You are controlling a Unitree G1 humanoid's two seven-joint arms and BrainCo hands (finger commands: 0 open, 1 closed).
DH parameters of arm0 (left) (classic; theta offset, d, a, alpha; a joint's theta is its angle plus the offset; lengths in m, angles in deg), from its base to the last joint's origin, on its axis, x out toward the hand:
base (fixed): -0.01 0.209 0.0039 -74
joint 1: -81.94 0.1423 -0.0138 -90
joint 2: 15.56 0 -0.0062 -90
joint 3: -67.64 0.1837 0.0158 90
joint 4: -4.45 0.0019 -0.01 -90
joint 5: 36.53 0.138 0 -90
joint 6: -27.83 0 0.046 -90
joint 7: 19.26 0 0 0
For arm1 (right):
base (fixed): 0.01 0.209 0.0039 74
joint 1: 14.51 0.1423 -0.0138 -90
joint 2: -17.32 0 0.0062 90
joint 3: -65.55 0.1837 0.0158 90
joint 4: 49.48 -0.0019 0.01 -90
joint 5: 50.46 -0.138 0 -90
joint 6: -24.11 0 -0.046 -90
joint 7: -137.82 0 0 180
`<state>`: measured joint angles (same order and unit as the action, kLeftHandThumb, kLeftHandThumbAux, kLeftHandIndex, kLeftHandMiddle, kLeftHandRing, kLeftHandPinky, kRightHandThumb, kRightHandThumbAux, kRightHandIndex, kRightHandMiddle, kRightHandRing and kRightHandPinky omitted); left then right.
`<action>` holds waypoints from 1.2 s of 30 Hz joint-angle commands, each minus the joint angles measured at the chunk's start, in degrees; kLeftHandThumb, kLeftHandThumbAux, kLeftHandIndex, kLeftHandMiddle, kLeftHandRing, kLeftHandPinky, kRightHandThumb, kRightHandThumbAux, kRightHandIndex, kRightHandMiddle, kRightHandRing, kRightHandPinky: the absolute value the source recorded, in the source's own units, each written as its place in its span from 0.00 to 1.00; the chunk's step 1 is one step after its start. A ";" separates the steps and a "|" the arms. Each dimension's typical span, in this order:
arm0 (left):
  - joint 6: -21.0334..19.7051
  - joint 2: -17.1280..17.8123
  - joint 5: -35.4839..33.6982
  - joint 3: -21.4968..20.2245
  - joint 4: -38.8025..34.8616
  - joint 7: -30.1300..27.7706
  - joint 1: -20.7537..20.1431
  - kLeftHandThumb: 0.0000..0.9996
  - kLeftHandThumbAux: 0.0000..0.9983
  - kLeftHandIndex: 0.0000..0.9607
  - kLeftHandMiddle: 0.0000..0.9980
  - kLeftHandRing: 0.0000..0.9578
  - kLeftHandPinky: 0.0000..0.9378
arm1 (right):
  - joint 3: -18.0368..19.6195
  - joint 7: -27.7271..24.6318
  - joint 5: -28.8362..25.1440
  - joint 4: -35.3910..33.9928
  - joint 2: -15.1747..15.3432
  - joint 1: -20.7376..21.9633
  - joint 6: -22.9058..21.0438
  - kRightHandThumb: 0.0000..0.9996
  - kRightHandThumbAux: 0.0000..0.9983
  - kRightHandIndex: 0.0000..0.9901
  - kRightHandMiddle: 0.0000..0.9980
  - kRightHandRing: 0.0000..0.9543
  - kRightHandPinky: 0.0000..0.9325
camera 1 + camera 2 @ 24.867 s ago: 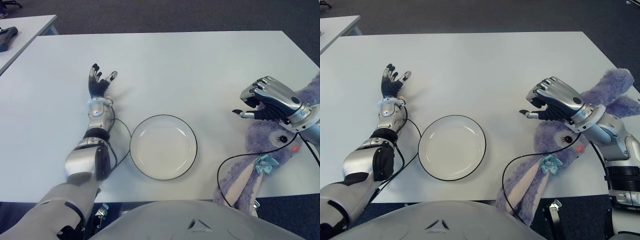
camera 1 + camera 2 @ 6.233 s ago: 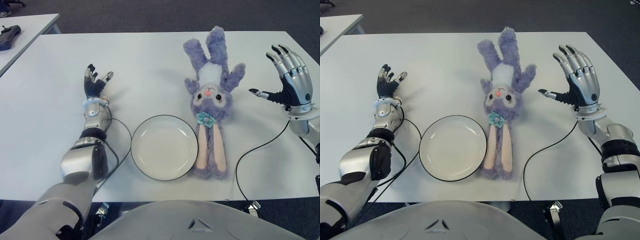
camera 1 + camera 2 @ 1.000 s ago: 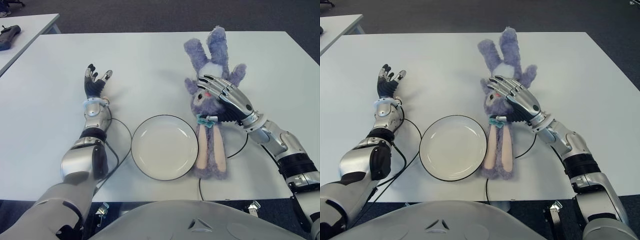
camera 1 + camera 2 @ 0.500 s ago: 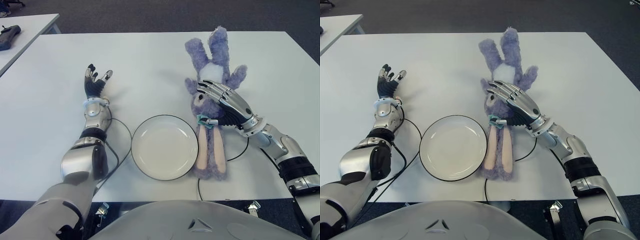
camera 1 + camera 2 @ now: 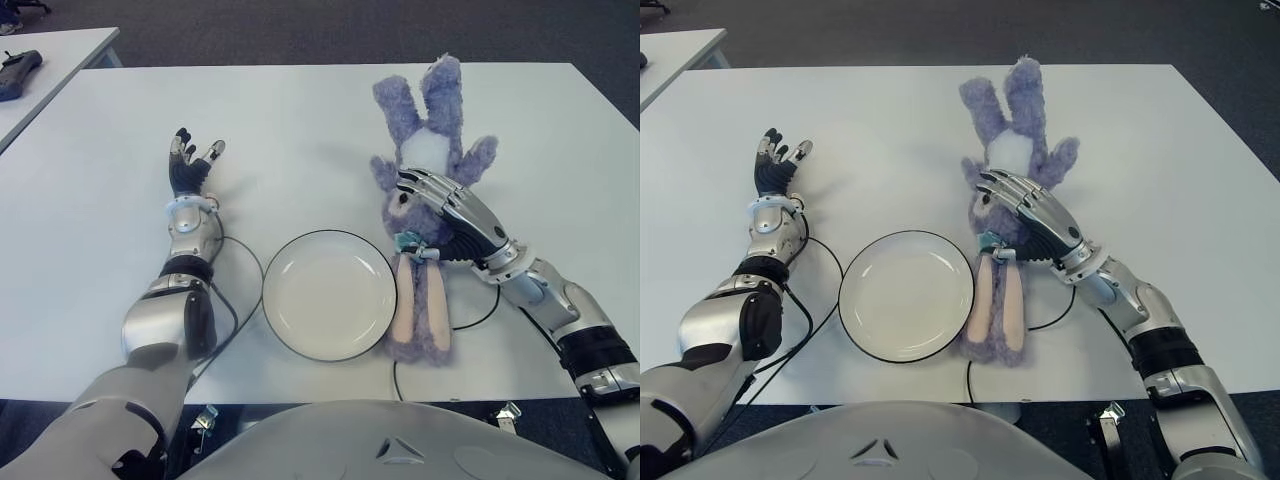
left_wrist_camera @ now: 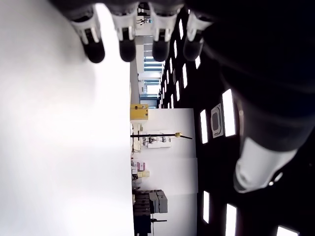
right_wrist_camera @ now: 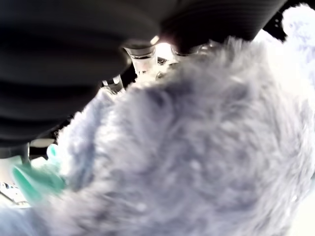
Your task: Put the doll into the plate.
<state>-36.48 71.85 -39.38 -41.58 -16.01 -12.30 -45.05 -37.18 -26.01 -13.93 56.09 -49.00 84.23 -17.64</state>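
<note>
A purple plush rabbit doll [image 5: 438, 98] lies on its back on the white table [image 5: 300, 130], legs pointing away from me and ears [image 5: 420, 315] alongside the right rim of the plate. The white, dark-rimmed plate [image 5: 330, 300] holds nothing. My right hand [image 5: 432, 215] lies over the doll's head, fingers [image 5: 425, 190] curled down around the face and thumb at the teal bow. Purple fur [image 7: 197, 147] fills the right wrist view, pressed against the palm. My left hand [image 5: 190, 165] shows left of the plate, fingers [image 6: 125, 42] spread and holding nothing.
A black cable [image 5: 470, 318] loops on the table right of the doll's ears, and another [image 5: 245, 285] curves between my left arm and the plate. A second table [image 5: 55, 45] with a dark object [image 5: 18, 72] stands at the far left. The table's front edge is close.
My right hand has slid back towards me over the doll's face and its fingers have curled tighter. The doll has shifted slightly towards me. The left hand has not moved.
</note>
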 commanded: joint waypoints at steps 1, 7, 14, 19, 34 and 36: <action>-8.24 -5.30 0.03 0.09 7.82 0.75 11.41 0.04 0.69 0.04 0.04 0.02 0.02 | -1.09 -4.63 -1.32 -1.21 0.01 -3.64 0.29 0.22 0.45 0.03 0.03 0.08 0.11; -8.20 -5.35 0.24 0.28 7.80 1.32 11.41 0.05 0.69 0.04 0.05 0.02 0.03 | -0.43 -5.96 -1.68 -3.40 0.12 -4.38 -0.09 0.28 0.47 0.10 0.07 0.13 0.25; -7.94 -5.36 0.08 0.15 7.77 1.15 11.48 0.05 0.69 0.04 0.05 0.03 0.03 | 0.36 -7.83 -3.17 -5.37 0.32 -5.04 -0.48 0.34 0.48 0.21 0.15 0.22 0.37; -7.74 -5.34 -0.05 0.02 7.74 0.96 11.53 0.05 0.69 0.04 0.05 0.03 0.03 | 0.65 -8.70 -3.53 -5.82 0.22 -5.16 -0.26 0.38 0.49 0.26 0.23 0.28 0.38; -7.46 -5.11 0.18 0.19 7.69 1.36 11.78 0.03 0.68 0.05 0.06 0.04 0.03 | 3.86 -10.41 -2.96 -10.13 0.12 -5.89 -1.32 0.69 0.70 0.44 0.41 0.40 0.41; -7.47 -5.11 0.17 0.18 7.68 1.48 11.79 0.03 0.68 0.05 0.06 0.04 0.03 | 3.98 -10.10 -2.70 -9.82 0.07 -5.50 -0.79 0.69 0.70 0.44 0.44 0.43 0.45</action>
<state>-36.48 71.85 -39.37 -41.56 -16.01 -12.12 -45.05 -33.95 -34.75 -18.09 46.58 -49.00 79.88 -17.95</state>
